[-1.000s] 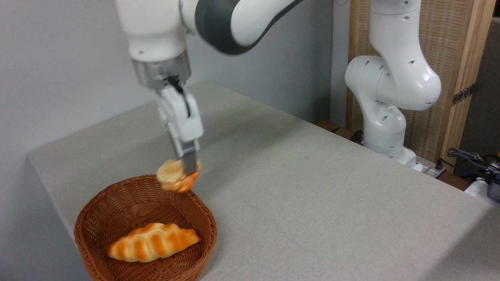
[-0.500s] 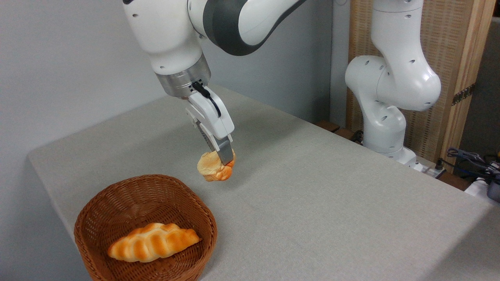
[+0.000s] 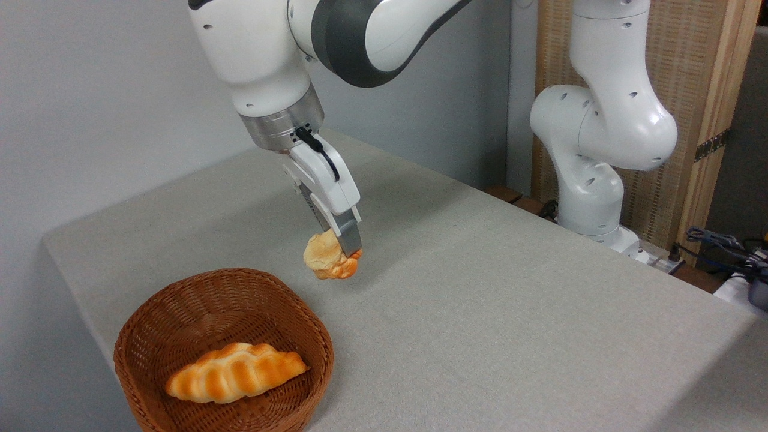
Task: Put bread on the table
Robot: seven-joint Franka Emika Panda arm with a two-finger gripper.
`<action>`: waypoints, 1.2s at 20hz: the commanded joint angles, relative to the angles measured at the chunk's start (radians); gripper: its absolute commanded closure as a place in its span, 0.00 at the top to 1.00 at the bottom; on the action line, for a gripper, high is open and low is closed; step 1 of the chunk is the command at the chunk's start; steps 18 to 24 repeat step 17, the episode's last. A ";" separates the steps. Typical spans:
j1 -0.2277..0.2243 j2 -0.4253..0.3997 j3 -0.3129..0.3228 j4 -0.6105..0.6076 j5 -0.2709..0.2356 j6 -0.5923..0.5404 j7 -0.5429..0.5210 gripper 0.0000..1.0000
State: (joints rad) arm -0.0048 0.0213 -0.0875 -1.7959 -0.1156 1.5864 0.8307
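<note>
Closest to you, at the lower left, stands the brown wicker basket (image 3: 150, 336). It holds one thing only: the long twisted loaf (image 3: 235, 372), golden-brown with ridges, which lies on the basket floor toward the near wall, its pointed end to the right.

Just behind the basket's far rim, and to the right of it, you see the bread (image 3: 324, 258), the small bun with a cream top and orange-brown underside. It is outside the basket and over the table (image 3: 510, 312), well clear of the grey-beige cloth.

The gripper (image 3: 342, 249) has its fingers closed on the bun, one metal finger (image 3: 350, 237) visible in front of it, the other hidden behind the bread. The gripper tilts, with the fingertips pointing down and to the right.

Further back, the arm rises from the silver wrist ring to the upper edge, and its white base column stands at the table's far right side.
</note>
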 commanded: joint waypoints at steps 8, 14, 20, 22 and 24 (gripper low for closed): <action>0.002 -0.011 0.014 0.013 0.014 0.081 -0.004 1.00; 0.006 0.000 0.068 0.012 0.016 0.270 -0.002 1.00; 0.006 0.003 0.080 0.013 0.014 0.294 -0.004 1.00; 0.006 0.003 0.080 0.013 0.014 0.294 -0.004 1.00; 0.006 0.003 0.080 0.013 0.014 0.294 -0.004 1.00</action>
